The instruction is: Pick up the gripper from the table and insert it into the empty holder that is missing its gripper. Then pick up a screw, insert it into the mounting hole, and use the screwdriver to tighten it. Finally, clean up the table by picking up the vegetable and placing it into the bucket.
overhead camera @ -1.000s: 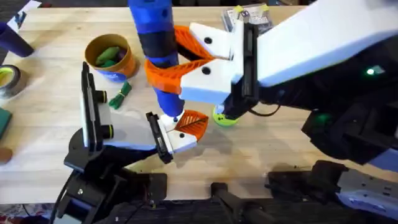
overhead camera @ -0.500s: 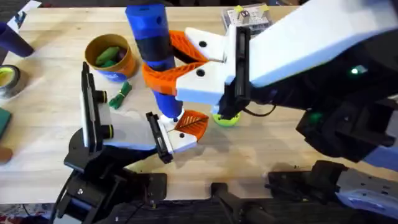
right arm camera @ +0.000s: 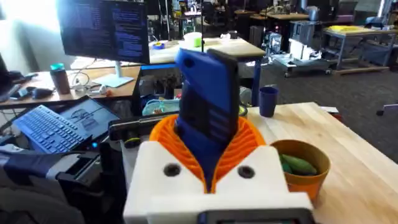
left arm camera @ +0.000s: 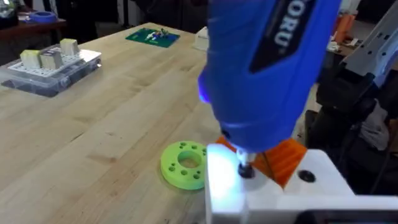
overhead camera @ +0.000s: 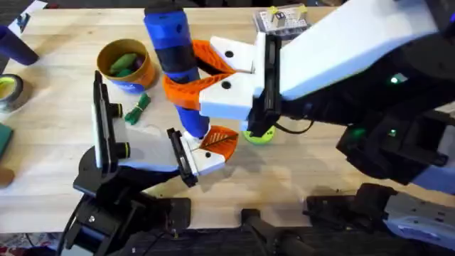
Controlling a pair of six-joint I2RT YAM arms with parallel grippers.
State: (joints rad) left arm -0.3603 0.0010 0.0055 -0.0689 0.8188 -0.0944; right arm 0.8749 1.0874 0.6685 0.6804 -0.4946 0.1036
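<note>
My right gripper (overhead camera: 183,65) (right arm camera: 208,146) reaches in from the right and is shut on the blue screwdriver (overhead camera: 174,53) (left arm camera: 267,68) (right arm camera: 205,106), which stands nearly upright. Its metal tip (left arm camera: 247,169) rests on top of the white holder (overhead camera: 202,160) (left arm camera: 273,193) at the end of my left arm. The orange gripper (overhead camera: 222,142) (left arm camera: 287,158) sits in that holder beside the tip. The dark green vegetable (overhead camera: 137,108) lies on the table just in front of the orange bucket (overhead camera: 135,78) (right arm camera: 305,168), which holds other green pieces.
A green ring disc (overhead camera: 257,135) (left arm camera: 183,165) lies right of the holder. A clear parts box (overhead camera: 281,20) (left arm camera: 50,65) sits at the far edge. A tape roll (overhead camera: 8,91) and a dark blue cup (overhead camera: 14,43) stand at the left.
The right arm has shifted slightly left, leaning the screwdriver's top that way. The tip stays on the holder, and the left arm has not moved.
</note>
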